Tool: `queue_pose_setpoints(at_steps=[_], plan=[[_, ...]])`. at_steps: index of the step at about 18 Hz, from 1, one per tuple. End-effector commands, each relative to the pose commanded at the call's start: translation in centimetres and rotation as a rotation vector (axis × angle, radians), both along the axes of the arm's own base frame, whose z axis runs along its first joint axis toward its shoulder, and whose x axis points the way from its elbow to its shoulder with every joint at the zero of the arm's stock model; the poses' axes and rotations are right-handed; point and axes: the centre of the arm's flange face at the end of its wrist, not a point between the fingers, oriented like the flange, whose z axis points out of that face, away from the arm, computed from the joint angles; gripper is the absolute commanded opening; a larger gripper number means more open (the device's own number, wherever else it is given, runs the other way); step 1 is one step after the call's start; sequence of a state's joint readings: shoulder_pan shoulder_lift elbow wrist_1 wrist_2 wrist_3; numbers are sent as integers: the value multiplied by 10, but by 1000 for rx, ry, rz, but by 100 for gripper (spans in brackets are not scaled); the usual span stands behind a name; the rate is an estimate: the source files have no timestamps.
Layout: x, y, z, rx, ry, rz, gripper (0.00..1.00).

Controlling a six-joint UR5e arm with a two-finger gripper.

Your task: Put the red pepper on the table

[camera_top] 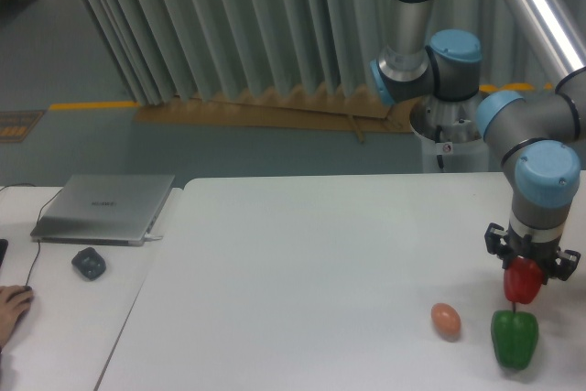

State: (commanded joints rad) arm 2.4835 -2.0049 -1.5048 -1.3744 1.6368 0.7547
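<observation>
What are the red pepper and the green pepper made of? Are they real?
The red pepper, held in the gripper, looks smooth and shiny with even color, so it may be a plastic toy, though the picture can't settle that. The green pepper on the table has the same glossy, uniform look, probably plastic too.

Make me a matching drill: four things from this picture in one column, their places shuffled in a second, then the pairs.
Things:
1. red pepper
2. green pepper
3. egg
4. laptop

Places:
A. shut, on the side desk at left
B. held in the gripper
C. on the table, just below the red pepper
D. on the table, left of the green pepper

Pairs: 1-B, 2-C, 3-D, 4-A
</observation>
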Motion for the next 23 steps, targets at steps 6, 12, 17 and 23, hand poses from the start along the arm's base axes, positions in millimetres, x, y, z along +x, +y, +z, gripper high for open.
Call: queue_pose_setpoints(at_steps=[6, 12, 17, 23], plan=[[0, 1, 0, -5, 8, -5, 99], [-3, 10, 15, -22, 123, -38, 100], [-6, 16, 42, 35, 151, -44, 100], [-3, 15, 51, 72, 141, -37, 100]])
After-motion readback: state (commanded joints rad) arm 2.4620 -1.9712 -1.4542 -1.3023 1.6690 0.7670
